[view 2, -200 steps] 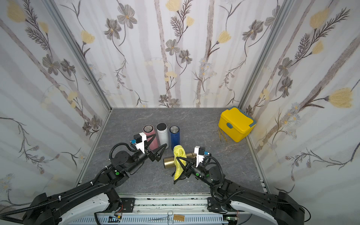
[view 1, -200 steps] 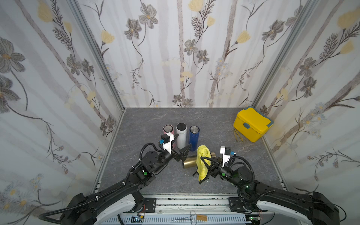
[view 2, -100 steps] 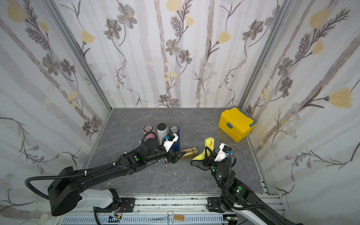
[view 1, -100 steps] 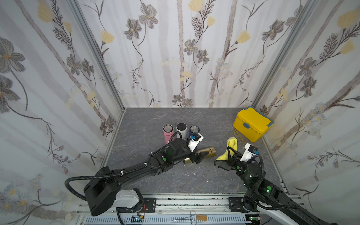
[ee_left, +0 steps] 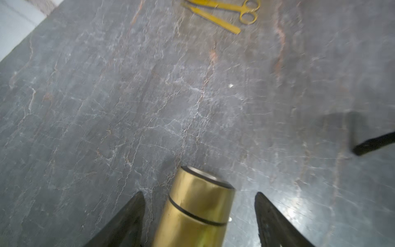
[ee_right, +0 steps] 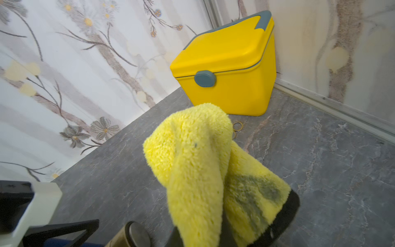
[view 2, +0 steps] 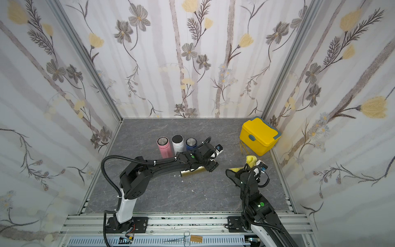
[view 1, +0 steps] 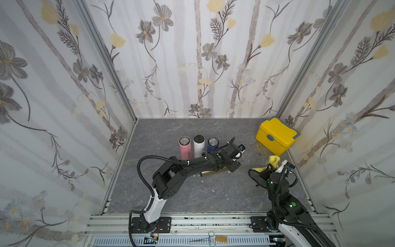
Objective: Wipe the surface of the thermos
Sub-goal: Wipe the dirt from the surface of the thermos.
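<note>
Grey marbled bench (view 1: 192,192): the gold thermos (ee_left: 198,211) lies on its side between my left end effector's (ee_left: 198,218) parted, untouching fingers. Right end effector (ee_right: 245,224) is clenched on the yellow cloth (ee_right: 198,162), well apart. Next I judge: grip, then wipe.

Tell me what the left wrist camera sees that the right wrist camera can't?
Only the left wrist view shows the left gripper with its jaws spread on either side of the gold thermos, not touching it, and the whole gold scissors on the floor.

Only the right wrist view shows the fluffy yellow cloth held in the shut right gripper, and the yellow box in the corner.

Both show the gold thermos and the grey marbled tabletop.
</note>
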